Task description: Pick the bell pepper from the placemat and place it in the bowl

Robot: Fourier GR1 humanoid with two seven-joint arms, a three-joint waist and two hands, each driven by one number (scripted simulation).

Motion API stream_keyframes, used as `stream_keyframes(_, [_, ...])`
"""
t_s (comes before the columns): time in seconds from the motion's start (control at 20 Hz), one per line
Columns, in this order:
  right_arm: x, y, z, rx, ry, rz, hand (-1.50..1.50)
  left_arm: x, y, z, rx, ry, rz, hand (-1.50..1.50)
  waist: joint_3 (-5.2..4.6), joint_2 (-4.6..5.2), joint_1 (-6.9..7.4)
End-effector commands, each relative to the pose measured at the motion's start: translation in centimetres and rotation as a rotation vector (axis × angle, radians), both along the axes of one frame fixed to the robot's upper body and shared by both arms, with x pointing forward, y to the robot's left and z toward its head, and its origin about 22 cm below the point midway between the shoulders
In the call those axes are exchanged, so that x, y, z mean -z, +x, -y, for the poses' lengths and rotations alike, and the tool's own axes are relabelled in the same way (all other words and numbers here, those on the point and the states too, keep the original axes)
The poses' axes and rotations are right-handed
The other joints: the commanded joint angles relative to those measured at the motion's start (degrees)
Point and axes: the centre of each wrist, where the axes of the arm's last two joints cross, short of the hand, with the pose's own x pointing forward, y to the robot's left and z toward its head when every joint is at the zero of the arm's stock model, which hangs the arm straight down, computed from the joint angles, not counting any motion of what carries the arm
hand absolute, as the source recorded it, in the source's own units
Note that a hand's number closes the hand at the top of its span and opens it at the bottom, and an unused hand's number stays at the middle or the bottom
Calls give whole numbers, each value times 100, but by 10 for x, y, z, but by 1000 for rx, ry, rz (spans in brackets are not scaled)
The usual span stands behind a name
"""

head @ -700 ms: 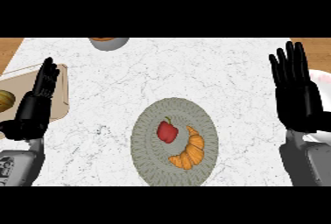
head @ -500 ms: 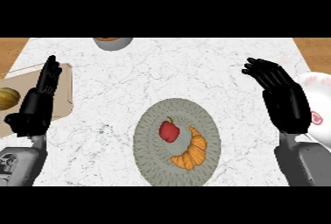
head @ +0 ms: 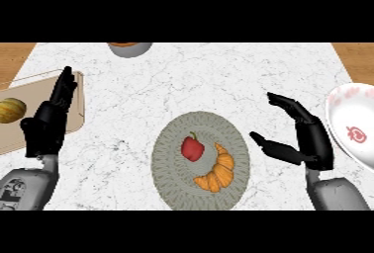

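On the grey placemat [head: 169, 168], your red bell pepper [head: 192, 148] sits close to a croissant [head: 216, 171], so the right robot hand [head: 305, 138], open wide, may snag it; bowl [head: 355, 129] waits far right.

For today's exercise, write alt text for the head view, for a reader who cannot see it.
A red bell pepper and an orange croissant lie on a round grey placemat on a white marble counter. The open black right hand hovers between the mat and a white bowl; the left hand rests open.
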Motion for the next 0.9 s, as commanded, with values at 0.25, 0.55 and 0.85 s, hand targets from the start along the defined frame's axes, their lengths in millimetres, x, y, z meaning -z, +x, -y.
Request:
stream_keyframes(0.25, [-43, -19, -19, -129, -450, -47, -150, -12, 1, -3, -9, 6, -13, 0, -13, -24, -14])
stream_keyframes(0.55, [-79, -13, -44, -131, -754, -202, -150, -16, -6, 4, -8, 10, -29, 0, -13, -35, 43])
stream_keyframes(0.85, [-104, 6, -128, -237, -929, -321, -150, -17, 8, 17, 7, 5, -16, 0, -10, 15, 122])
